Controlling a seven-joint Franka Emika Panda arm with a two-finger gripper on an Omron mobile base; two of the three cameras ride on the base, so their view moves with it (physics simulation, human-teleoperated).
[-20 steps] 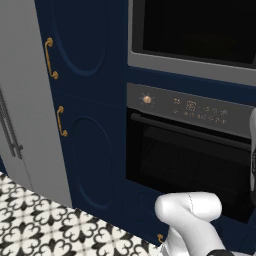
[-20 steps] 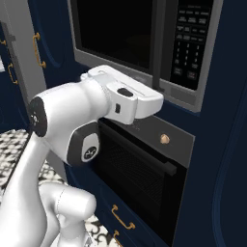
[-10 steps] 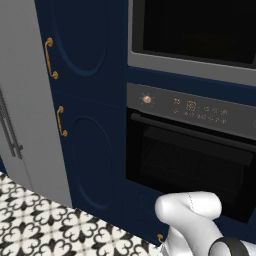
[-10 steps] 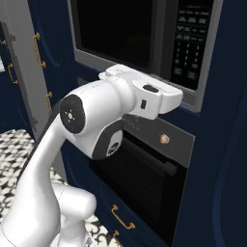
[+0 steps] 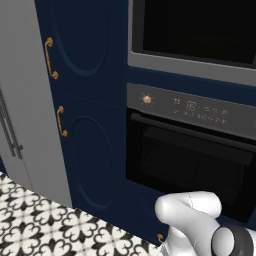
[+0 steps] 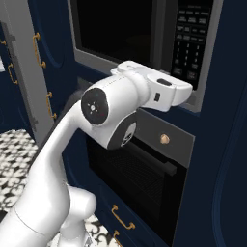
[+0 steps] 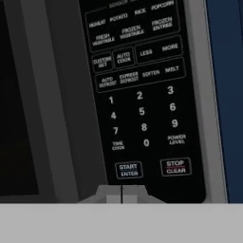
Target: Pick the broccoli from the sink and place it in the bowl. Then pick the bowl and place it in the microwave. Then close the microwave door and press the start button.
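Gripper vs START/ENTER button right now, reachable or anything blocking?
Probably yes. In the hand view the gripper sits just below the START/ENTER button, fingers together, with only bare keypad between them. The microwave door looks closed and out of the way.

A black built-in oven [image 5: 192, 165] with a dark bar handle and a grey control strip carrying a copper knob [image 5: 146, 99] sits in navy blue cabinetry [image 5: 90, 100]. Brass handles [image 5: 48, 58] run down the arched cabinet doors. A grey panel [image 5: 22, 90] stands left, above black-and-white patterned floor tiles [image 5: 45, 225].
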